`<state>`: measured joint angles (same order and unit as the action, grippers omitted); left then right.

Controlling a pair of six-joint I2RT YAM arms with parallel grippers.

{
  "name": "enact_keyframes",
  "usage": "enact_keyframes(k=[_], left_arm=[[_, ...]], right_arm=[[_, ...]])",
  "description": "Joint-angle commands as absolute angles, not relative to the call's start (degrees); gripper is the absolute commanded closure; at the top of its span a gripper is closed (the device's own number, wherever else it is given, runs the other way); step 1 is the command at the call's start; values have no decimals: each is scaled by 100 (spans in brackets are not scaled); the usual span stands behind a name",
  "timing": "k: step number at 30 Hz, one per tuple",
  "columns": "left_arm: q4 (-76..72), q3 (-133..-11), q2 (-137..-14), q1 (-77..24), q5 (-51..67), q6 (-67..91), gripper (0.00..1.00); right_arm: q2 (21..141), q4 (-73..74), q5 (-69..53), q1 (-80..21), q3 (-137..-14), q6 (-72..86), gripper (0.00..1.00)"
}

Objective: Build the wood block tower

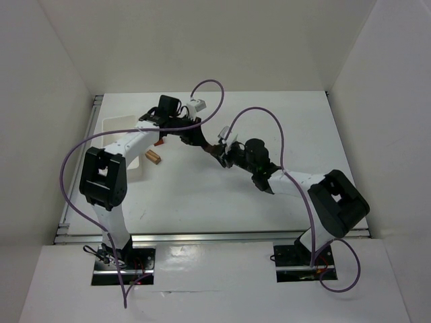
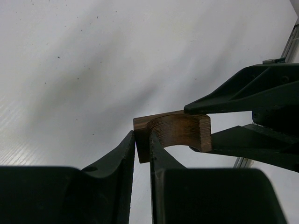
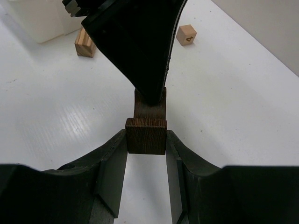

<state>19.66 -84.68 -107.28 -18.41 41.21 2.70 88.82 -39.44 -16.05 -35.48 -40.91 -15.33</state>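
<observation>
Black left hand (image 2: pixel 141 136): fingers narrow, pinched on one leg of the dark brown wooden arch piece (image 2: pixel 180 130), one finger against each face of that leg. Black right hand (image 3: pixel 146 140): also narrow, pads flat on both sides of the arch's other leg, end grain facing its wrist camera. Both hands hold the same arch, one per leg, fingertips close together across it. Left wrist view: the arch's curved cut-out faces the camera, and the right hand's fingers (image 2: pixel 243 93) come in from the right, one above and one below that end. The arch hangs well clear of the white desk (image 2: pixel 93 70).

Outward from the arch, right wrist view:
- Light tan wooden cube (image 3: pixel 186 35), small dark mark on one face: beyond the arch and to the right, well apart from it, on the desk.
- Striped light wooden block (image 3: pixel 85 43): beyond the arch to the left, well apart from it, just beside the white rectangular plastic tray (image 3: pixel 39 18).

Top view: the arch is mid-desk where the two arms meet. Small orange-red piece (image 1: pixel 159 142) is left of the arch, near the tray's right edge, shape too small to make out. Purple cables (image 1: pixel 67 168) loop off both arms, on either side of the arch.
</observation>
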Motion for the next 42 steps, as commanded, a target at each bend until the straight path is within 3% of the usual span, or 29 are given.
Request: enact_keyframes(k=[1, 3, 5, 6, 9, 17, 23, 27, 35, 42], left_arm=[[2118, -8543, -10759, -1907, 4448, 8, 100], [2065, -8543, -10688, -1907, 4342, 9, 100], [2065, -8543, -10688, -1907, 4289, 9, 100], [2065, -8543, -10635, -1907, 4289, 9, 100], [2127, -8683, -10635, -1907, 4131, 114, 100], [1337, -8683, -10696, -1837, 4939, 737, 100], [1116, -8885, -10863, -1714, 5264, 1151, 100], [861, -8886, -10986, -1591, 5687, 1651, 100], [-306, -8657, -10714, -1538, 6240, 2863, 100], [-1810, -8174, -10652, -1485, 6846, 4245, 100]], right_arm=[[8920, -4676, -1485, -3551, -4289, -1582, 94], [8974, -4623, -1415, -3551, -4289, -1582, 92], [8974, -4623, -1415, -3551, -4289, -1529, 81], [8974, -4545, -1415, -3551, -4359, -1529, 62], [8974, -4360, -1415, -3551, -4412, -1477, 38], [8315, -4808, -1195, -3551, -3823, -1362, 16], [7578, -4860, -1370, -3499, -3445, -1458, 5], [7198, -4115, -1714, -3498, -3393, -1967, 0], [7242, -4183, -1591, -3498, -3173, -2452, 0], [7409, -5419, -1750, -3445, -2874, -2233, 5]])
